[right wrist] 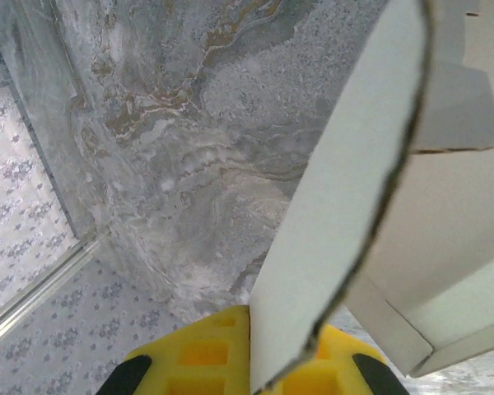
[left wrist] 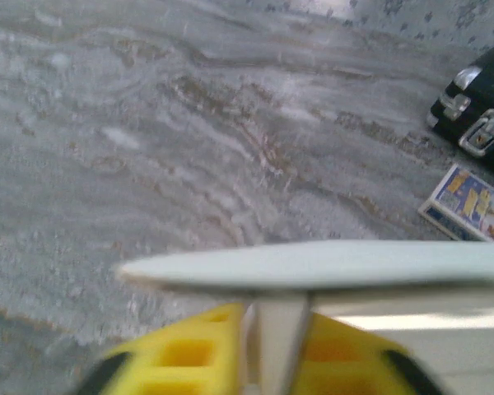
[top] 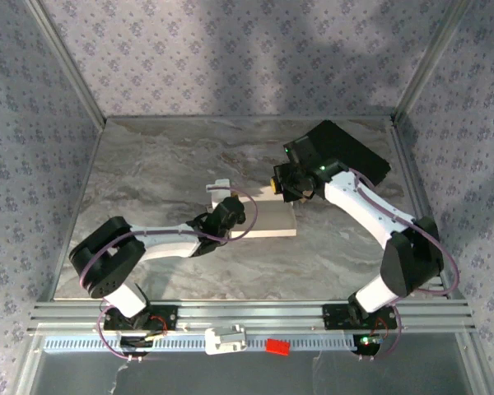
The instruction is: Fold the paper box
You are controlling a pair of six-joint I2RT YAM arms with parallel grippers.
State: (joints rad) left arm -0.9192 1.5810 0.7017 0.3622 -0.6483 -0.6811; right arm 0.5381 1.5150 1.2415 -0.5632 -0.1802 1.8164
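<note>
We are working the paper box (top: 267,220) at the centre of the table (top: 148,181). Right fingers (right wrist: 193,355) are pinching its 1 o'clock panel, likely raising it to crease. Left fingers (left wrist: 181,355) are straddling the 9 o'clock flap; we cannot tell whether they are gripping it.

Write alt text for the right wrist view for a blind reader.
The right gripper pinches a white flap of the paper box between yellow fingers. More box panels sit at right; a grey marble table lies behind.
</note>
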